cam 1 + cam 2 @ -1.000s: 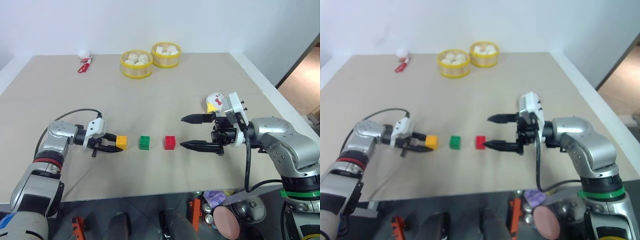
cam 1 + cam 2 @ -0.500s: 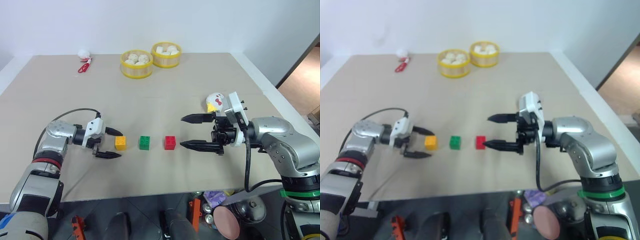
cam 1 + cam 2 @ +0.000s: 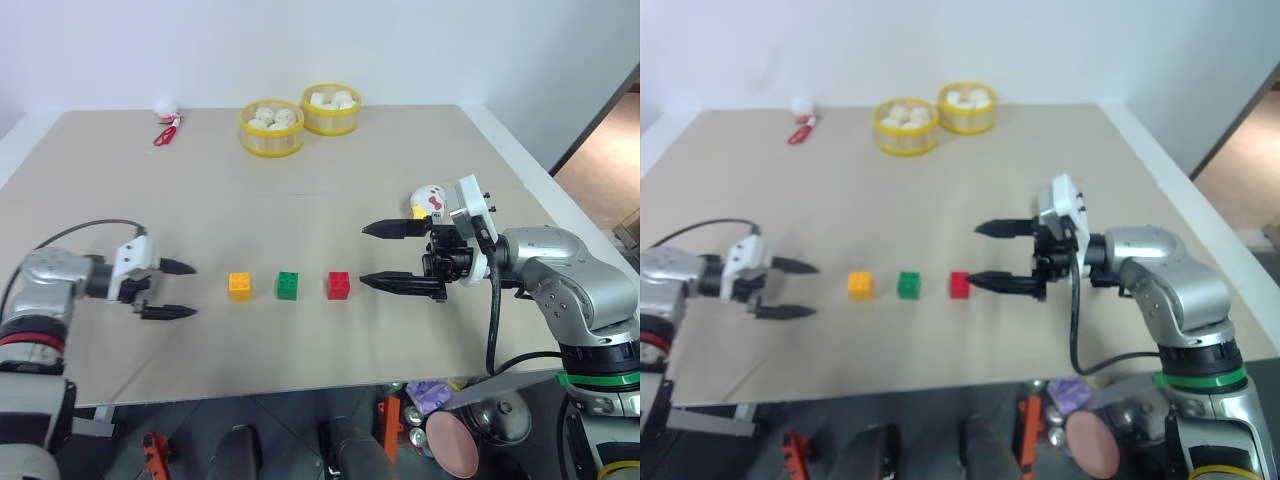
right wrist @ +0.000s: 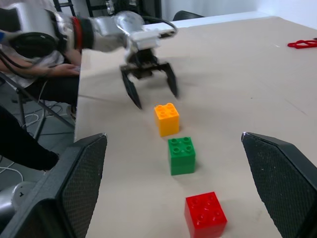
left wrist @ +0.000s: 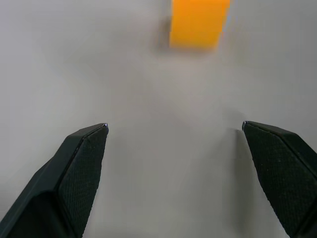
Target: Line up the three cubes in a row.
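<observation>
- The three cubes are set on the table (image 3: pixel 330 180) near its front edge: the orange-yellow cube (image 3: pixel 240 286), the green cube (image 3: pixel 288 285) and the red cube (image 3: pixel 339 285), side by side with small gaps, none touching another.
- The row is judged to be formed; the spacing looks even and all three are seen on one line in the right wrist view.
- The left gripper (image 3: pixel 172 290) is seen well apart from the orange-yellow cube, jaws spread wide and empty, pointing toward that cube.
- The right gripper (image 3: pixel 385 255) is held just beside the red cube, jaws wide apart, nothing between them.
- The step in hand is judged to be the release and clearing away; little more is called for than both arms being kept off the cubes so that none is knocked out of line.
- Behind the right gripper a white-and-red chicken toy (image 3: pixel 428 200) is partly hidden.
- At the far side two yellow steamer baskets (image 3: pixel 272 142) stand touching, each filled with pale buns (image 3: pixel 273 117).
- A small red-and-white object (image 3: pixel 167 118) lies near the far left corner.
</observation>
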Controlling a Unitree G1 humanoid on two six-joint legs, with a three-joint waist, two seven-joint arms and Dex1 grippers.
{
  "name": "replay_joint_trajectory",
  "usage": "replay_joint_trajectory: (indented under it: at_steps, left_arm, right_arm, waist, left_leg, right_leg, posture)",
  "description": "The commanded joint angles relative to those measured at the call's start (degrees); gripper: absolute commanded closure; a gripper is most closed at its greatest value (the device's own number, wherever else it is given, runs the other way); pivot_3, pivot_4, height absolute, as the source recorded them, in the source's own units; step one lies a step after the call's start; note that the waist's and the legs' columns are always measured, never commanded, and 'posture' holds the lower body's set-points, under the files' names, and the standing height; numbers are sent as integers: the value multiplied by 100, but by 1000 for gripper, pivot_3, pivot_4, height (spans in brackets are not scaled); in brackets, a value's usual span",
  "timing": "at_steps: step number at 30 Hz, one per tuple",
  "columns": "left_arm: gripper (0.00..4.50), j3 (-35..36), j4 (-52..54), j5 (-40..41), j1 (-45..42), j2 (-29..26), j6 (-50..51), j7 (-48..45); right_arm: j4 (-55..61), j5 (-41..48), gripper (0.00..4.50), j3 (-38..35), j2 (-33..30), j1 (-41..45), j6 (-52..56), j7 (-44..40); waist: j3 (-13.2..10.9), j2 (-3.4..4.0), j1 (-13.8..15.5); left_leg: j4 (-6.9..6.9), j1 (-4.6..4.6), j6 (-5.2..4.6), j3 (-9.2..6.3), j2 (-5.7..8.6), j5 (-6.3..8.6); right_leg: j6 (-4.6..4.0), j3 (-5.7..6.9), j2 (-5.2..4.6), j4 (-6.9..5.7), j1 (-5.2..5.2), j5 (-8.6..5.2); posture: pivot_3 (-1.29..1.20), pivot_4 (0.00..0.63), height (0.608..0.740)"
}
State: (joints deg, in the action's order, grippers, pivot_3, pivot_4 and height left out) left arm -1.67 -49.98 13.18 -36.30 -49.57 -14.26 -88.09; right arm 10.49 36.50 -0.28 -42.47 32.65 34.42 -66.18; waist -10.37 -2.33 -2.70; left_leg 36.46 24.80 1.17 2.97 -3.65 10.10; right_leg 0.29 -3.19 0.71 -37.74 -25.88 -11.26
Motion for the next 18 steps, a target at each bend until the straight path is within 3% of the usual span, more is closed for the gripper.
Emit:
replay_joint_trajectory:
  at_steps: [1, 4, 8, 11, 18]
  left_arm:
    - [13, 761, 1440, 533, 735, -14, 1336, 1199]
    - [13, 1500, 3086, 1053, 1789, 303, 2255, 2320]
    - [13, 2286, 4854, 1640, 2956, 1114, 3330, 3930]
    - [13, 2470, 6023, 1759, 3672, 2085, 3802, 5359]
    - [13, 2569, 6722, 1757, 3802, 3110, 3805, 6722]
  right_arm:
    - [-398, -438, 0, -140, 199, 105, -346, 558]
    - [-686, -565, 0, -341, 517, -58, -305, 1228]
    - [-538, -599, 0, -577, 1002, -672, -287, 2009]
    - [-322, -456, 0, -822, 1565, -1133, -125, 2808]
    - [67, -371, 0, -897, 2211, -1457, 19, 3585]
  waist:
    - [1, -1, 10]
    - [1, -3, 9]
    - [2, -4, 21]
    - [4, -4, 18]
    - [3, -8, 7]
  left_leg:
    - [1, 0, 0, -2, 0, 0]
    - [7, -1, 0, 5, -3, 0]
    - [6, -2, 1, 2, -2, 0]
    - [3, -13, 0, 3, -3, 0]
    - [5, -60, -7, -9, 11, -5]
  right_leg:
    - [-6, 2, -1, -2, 2, -4]
    - [-4, -1, -9, -11, 1, -4]
    - [22, 0, -12, -19, 2, 2]
    - [21, -4, -6, -23, 6, 1]
    - [-11, -15, 3, -29, 41, 12]
  posture:
    - [0, 150, 740]
    - [0, 150, 740]
    - [0, 150, 740]
    - [0, 150, 740]
    - [0, 150, 740]
